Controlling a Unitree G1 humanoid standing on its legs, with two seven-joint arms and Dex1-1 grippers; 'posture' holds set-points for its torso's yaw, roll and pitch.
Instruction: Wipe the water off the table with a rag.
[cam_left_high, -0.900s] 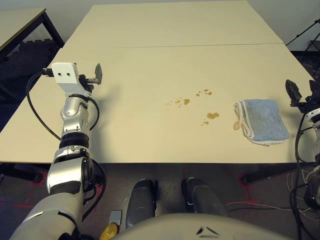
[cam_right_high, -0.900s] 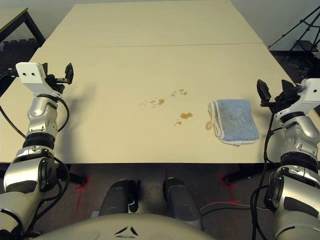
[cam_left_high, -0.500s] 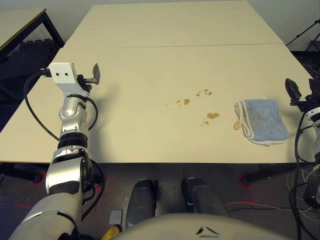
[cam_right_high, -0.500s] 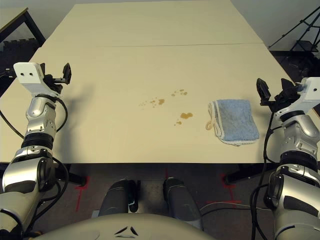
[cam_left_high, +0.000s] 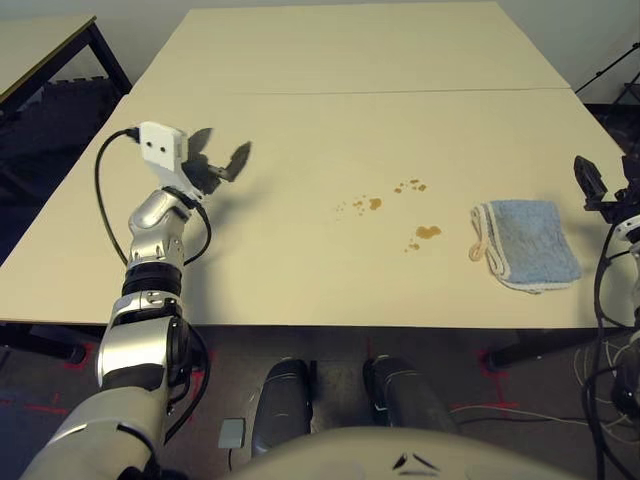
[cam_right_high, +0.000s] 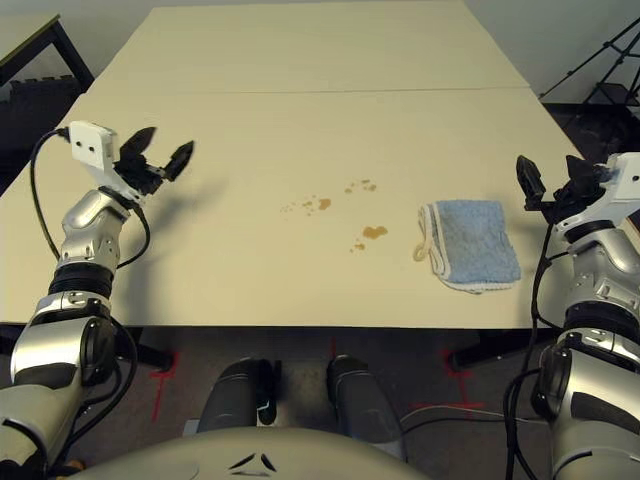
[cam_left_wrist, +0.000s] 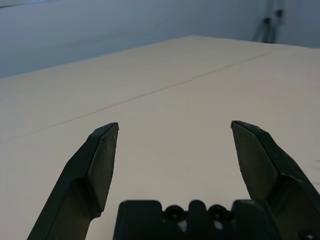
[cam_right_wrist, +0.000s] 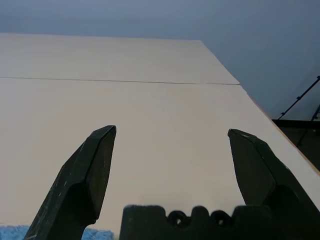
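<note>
While both grippers gape empty, the rag (cam_right_high: 468, 244) lies just left of the right gripper (cam_right_high: 555, 187), far nearer than the left gripper (cam_right_high: 158, 157).

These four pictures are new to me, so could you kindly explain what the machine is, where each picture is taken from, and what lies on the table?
It is a humanoid robot with two silver arms, each ending in a gripper of two black fingers. Two pictures come from a stereo camera on its head, looking down at the pale table. The other two come from cameras on its wrists, looking along each gripper's fingers.

On the table lie brownish drops of water and, beside them towards the robot's right, a folded light blue rag. The left gripper hangs open above the table's left part; the right gripper is open near the right edge, by the rag. Neither holds anything.
</note>
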